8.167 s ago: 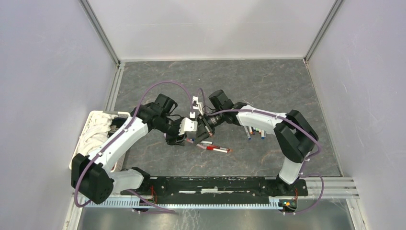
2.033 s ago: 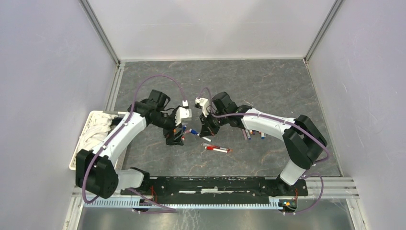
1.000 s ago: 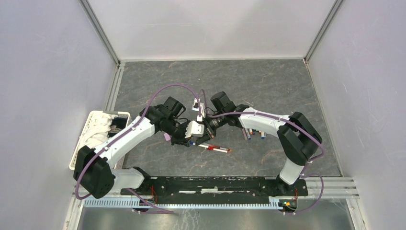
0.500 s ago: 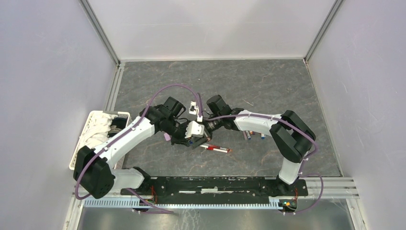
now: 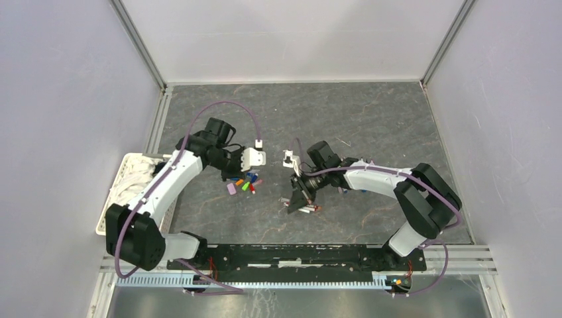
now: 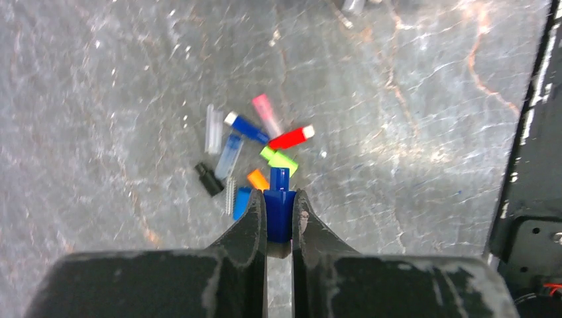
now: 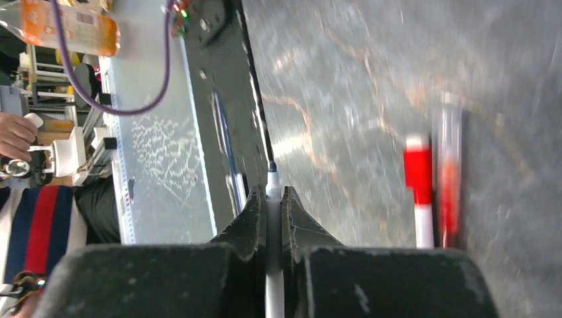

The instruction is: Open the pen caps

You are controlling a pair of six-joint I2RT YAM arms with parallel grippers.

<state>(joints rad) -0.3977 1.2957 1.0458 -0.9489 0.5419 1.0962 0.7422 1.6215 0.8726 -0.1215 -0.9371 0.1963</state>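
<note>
Stubby blue plastic cap [image 6: 279,182], pinched in the left gripper [image 6: 279,199] over the loose coloured caps [image 6: 278,159], is prob best lowered before being dropped, thin white pen [image 7: 272,185] clamped in the right gripper [image 7: 270,199].

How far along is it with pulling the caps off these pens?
Well under way. A heap of loose caps already lies on the table. Right now the left gripper pinches a blue cap and the right gripper a thin pen. A red pen lies nearby; I cannot tell whether it is capped.
</note>
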